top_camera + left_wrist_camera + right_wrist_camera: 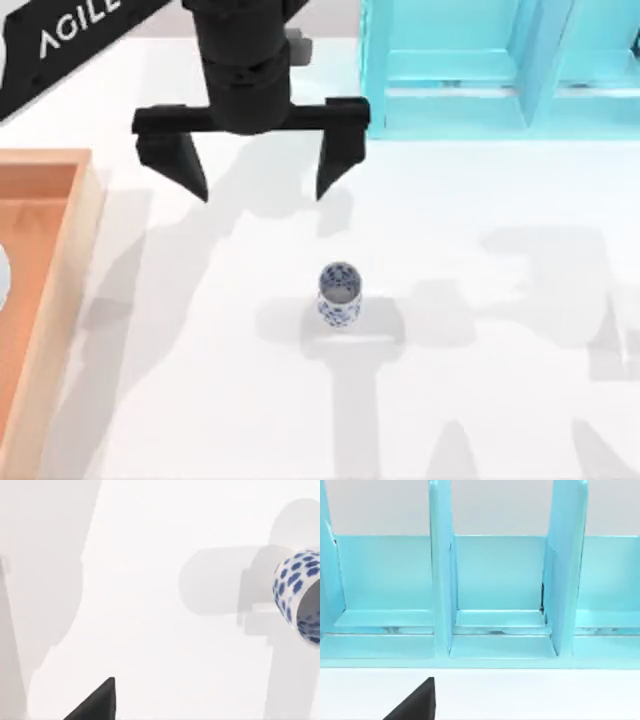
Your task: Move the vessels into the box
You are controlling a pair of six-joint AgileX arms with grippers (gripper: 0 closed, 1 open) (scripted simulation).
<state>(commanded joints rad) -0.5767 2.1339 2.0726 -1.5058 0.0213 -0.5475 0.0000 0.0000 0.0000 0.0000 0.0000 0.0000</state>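
One vessel, a small white vase with a blue floral pattern (339, 295), stands upright on the white table near the middle. My left gripper (260, 180) hangs open behind it, apart from it, with nothing between its dark fingers. The left wrist view catches the vase (299, 595) at its edge and one dark fingertip (97, 702). The orange-brown box (82, 215) with a light-wood rim lies at the table's left edge. A pale rounded shape (3, 275) shows inside it at the frame's edge; I cannot tell what it is. My right gripper faces the shelf, one fingertip (417, 702) showing.
A turquoise shelf unit (480, 70) with upright dividers stands at the back right of the table, and its compartments (500, 580) appear close up in the right wrist view. White tabletop (500, 330) stretches around the vase to the front and right.
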